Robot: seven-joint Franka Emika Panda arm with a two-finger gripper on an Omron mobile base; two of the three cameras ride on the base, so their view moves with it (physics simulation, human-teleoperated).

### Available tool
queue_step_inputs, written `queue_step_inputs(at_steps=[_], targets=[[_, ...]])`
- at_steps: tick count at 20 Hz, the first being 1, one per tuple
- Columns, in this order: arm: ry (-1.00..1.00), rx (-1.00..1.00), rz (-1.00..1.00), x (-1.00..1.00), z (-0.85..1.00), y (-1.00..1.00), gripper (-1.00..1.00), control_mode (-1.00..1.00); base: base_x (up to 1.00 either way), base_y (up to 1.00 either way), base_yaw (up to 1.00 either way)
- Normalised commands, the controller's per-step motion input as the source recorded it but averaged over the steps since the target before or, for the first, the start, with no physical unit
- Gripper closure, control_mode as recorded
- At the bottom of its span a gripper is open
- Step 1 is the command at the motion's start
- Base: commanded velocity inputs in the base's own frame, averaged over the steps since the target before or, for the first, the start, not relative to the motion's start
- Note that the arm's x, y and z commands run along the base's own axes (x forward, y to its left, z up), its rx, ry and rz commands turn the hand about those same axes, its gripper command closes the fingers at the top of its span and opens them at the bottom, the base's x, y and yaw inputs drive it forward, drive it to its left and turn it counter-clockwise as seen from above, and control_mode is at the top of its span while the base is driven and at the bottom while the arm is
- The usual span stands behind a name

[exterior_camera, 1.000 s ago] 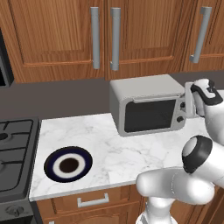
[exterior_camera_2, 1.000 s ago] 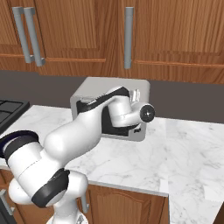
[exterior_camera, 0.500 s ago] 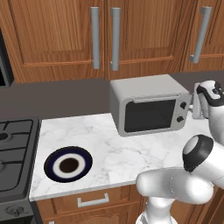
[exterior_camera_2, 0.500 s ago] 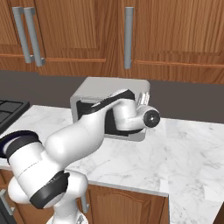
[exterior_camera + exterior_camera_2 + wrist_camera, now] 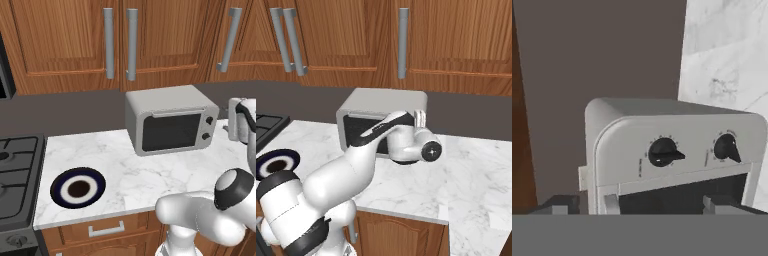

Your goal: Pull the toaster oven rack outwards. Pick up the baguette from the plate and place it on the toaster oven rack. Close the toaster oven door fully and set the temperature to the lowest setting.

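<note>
The toaster oven (image 5: 170, 107) stands at the back of the marble counter with its toaster oven door (image 5: 172, 132) shut, so the toaster oven rack is hidden behind the dark glass. My gripper (image 5: 231, 126) hangs open just right of the oven's front, level with the two dark knobs (image 5: 209, 121), touching nothing. In the hand view the picture is rolled. There the knobs (image 5: 664, 152) sit ahead of my gripper (image 5: 639, 206), and its fingertips (image 5: 559, 205) stand wide apart. The plate (image 5: 60, 192) lies bare near the counter's front left. The baguette is out of view.
A black stove (image 5: 15, 175) borders the counter on the left. Wooden wall cabinets with long silver handles (image 5: 131, 44) hang above the oven. A drawer front (image 5: 105, 229) sits under the counter edge. My own arm (image 5: 376, 150) crosses in front of the oven in the right base view.
The fingers have spread from part-way to wide open. The hand has drawn back to the right, away from the oven's knobs. Oven and plate have stayed put.
</note>
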Motion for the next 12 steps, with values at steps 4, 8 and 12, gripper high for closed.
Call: queue_step_inputs(at_steps=[4,8,12], targets=[[-0.16,-0.39,0.18,-0.31,-0.02,0.00,-1.00,-1.00,0.00,0.00,0.00],[-0.05,-0.45,0.25,0.00,0.01,0.00,-1.00,-1.00,0.00,0.00,0.00],[-0.05,-0.41,0.29,0.03,0.03,0.00,-1.00,-1.00,0.00,0.00,0.00]])
